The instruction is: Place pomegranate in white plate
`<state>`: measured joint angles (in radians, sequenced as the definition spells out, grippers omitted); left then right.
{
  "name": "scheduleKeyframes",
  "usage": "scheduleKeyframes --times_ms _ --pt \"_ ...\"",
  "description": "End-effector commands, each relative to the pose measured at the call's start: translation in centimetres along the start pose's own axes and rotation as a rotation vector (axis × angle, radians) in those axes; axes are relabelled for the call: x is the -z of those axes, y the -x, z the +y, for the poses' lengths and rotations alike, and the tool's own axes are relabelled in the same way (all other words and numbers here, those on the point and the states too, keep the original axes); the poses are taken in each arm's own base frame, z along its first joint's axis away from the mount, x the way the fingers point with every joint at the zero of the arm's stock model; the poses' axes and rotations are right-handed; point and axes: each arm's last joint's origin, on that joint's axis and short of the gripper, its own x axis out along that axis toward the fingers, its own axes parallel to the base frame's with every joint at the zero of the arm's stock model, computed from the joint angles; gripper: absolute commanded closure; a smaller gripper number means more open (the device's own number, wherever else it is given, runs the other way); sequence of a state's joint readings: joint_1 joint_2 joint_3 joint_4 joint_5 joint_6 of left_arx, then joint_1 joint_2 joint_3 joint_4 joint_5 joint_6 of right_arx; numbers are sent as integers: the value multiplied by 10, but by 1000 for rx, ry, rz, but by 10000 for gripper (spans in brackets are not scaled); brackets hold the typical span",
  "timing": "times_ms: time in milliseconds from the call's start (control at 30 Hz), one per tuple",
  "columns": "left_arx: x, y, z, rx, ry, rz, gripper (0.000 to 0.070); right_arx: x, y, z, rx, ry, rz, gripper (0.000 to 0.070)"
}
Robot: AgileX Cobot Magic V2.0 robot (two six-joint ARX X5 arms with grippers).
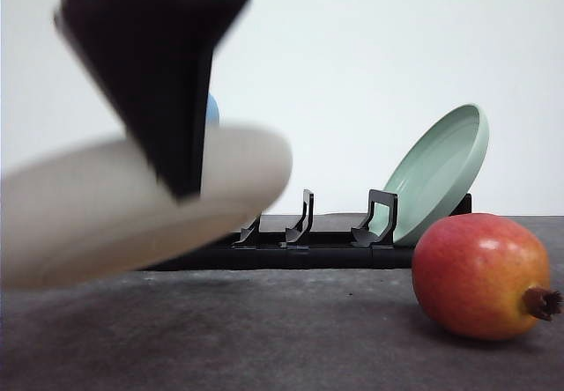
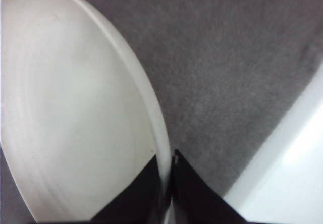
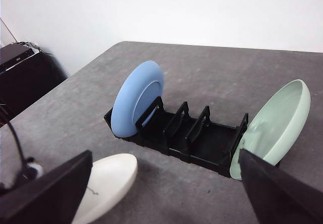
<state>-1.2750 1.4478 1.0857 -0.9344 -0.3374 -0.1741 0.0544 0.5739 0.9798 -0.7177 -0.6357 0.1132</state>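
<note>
The pomegranate [image 1: 480,276] lies on the grey table at the right, red with yellow patches, its dark calyx pointing right. My left gripper [image 1: 181,188] is shut on the rim of the white plate [image 1: 106,215] and holds it tilted at the left, in front of the rack. In the left wrist view its fingers [image 2: 189,193] pinch the rim of the white plate [image 2: 75,113] above the table. My right gripper [image 3: 165,153] is open and holds nothing. It hangs over the table facing the rack, with the white plate [image 3: 108,183] beside its one finger.
A black dish rack [image 1: 317,232] stands at the back of the table. A pale green plate [image 1: 436,175] leans in its right end and a blue plate [image 3: 139,100] stands in its left end. A white wall rises behind it, and dark equipment [image 3: 20,72] sits beyond the table's edge.
</note>
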Motion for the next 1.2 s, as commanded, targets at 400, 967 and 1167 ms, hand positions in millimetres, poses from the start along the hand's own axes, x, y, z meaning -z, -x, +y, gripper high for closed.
scheduleKeyframes --times_ms 400,967,1167 --pt "-16 -61 -29 -51 -49 81 700 -4 1 2 -8 -4 -12 110" --pt "-22 -64 -32 -52 26 28 207 -4 1 2 -7 -8 -6 110" --pt "-21 -40 -23 -35 93 -43 64 1 -3 2 -22 -28 46 110"
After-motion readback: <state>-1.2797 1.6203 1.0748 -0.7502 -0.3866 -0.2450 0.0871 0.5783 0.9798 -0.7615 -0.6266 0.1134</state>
